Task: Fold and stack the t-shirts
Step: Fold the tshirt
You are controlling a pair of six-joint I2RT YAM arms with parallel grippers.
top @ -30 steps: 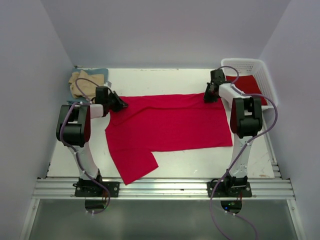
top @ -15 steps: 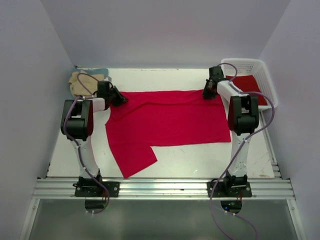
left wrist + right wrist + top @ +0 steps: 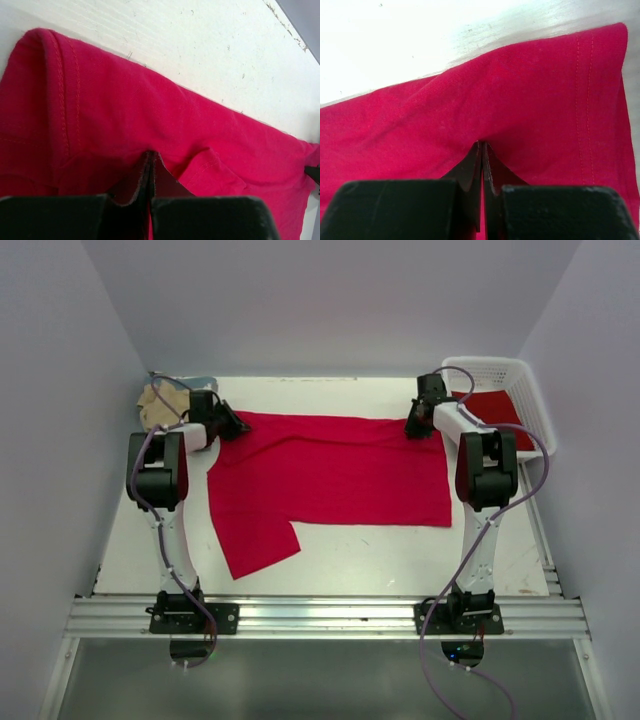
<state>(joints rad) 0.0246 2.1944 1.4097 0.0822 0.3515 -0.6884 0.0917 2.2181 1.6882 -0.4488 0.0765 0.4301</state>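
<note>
A bright red t-shirt [image 3: 330,475] lies spread flat across the middle of the table, one sleeve reaching toward the near left. My left gripper [image 3: 240,426] is shut on the shirt's far left corner [image 3: 150,155], cloth pinched between its jaws. My right gripper [image 3: 410,430] is shut on the far right edge [image 3: 482,145] of the same shirt. A tan t-shirt [image 3: 157,405] sits bunched at the far left corner on a blue-grey one [image 3: 203,382]. Another red t-shirt [image 3: 497,408] lies in the basket.
A white plastic lattice basket [image 3: 520,380] stands at the far right corner. White walls close in the table on three sides. The aluminium rail [image 3: 320,618] with both arm bases runs along the near edge.
Both grippers have pulled the red shirt's far edge toward the back of the table. The left gripper went farthest, and the shirt now lies flatter and straighter.
</note>
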